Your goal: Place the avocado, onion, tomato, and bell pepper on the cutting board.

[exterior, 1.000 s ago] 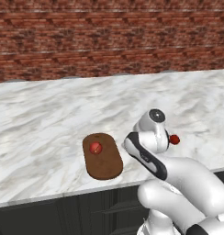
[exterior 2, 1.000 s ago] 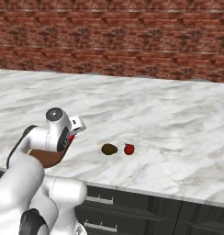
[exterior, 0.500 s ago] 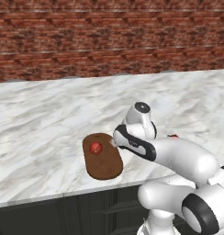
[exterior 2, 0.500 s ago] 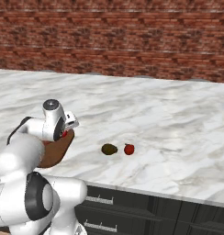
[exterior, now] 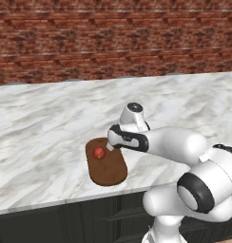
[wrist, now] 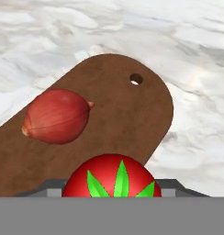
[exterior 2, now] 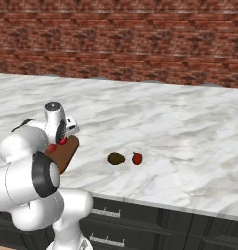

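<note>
Over the near end of the cutting board (wrist: 132, 119), in the hand view, the tomato (wrist: 113, 176) sits at six o'clock between the finger tips, its green star top facing the camera, and the gripper (wrist: 113, 189) is clamped on it. On the board at about half past ten from the tomato lies the onion (wrist: 56, 116), dull red with faint streaks, resting on the wood and apart from the tomato. The board's hanging hole shows toward one o'clock, near its rounded end. In the left base view the gripper (exterior: 108, 147) hangs above the board (exterior: 108, 172), and a red ball (exterior: 99, 152), which I take to be the onion, lies on the board's far half at about eight o'clock from the hand. In the right base view the gripper (exterior 2: 67, 136) is over the board (exterior 2: 67, 154), with the tomato (exterior 2: 63, 141) showing red at the hand. Off the board on the marble counter (exterior 2: 179, 127), toward three o'clock from it, lie the avocado (exterior 2: 116, 158) and, just beside it on its right, the bell pepper (exterior 2: 137, 158), the two near each other but not touching. A brick wall (exterior: 113, 42) runs behind the counter.
</note>
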Controlling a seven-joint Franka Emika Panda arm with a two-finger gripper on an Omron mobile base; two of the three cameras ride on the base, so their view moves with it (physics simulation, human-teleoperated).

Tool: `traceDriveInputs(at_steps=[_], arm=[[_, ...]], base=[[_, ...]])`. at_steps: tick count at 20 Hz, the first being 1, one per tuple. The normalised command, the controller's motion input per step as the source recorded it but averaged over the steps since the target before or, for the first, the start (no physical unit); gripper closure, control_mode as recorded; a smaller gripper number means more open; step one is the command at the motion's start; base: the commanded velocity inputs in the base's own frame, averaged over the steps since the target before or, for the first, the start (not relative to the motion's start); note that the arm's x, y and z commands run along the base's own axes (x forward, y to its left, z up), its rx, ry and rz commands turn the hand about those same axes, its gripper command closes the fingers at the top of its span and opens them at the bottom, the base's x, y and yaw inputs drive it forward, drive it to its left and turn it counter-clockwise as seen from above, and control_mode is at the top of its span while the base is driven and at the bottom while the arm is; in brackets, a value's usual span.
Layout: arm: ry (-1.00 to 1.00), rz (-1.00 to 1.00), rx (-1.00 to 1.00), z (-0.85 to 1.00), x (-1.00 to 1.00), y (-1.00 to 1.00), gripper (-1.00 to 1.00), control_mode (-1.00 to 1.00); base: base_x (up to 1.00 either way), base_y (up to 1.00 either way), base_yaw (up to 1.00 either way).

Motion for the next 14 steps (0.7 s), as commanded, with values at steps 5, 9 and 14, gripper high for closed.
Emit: traceDriveInputs(at_steps=[5,9,14], arm=[[0.04,0.05,0.00,-0.31,0.16,0.11,1.00,-1.00],[0.00,0.08,0.00,-0.20,0.06,0.08,1.00,-1.00],[0.02,0.08,-0.02,-0.24,0.12,0.10,1.00,-1.00]], base=[[0.00,0.00,0.00],[0.00,0.00,0.00],[0.00,0.00,0.00]])
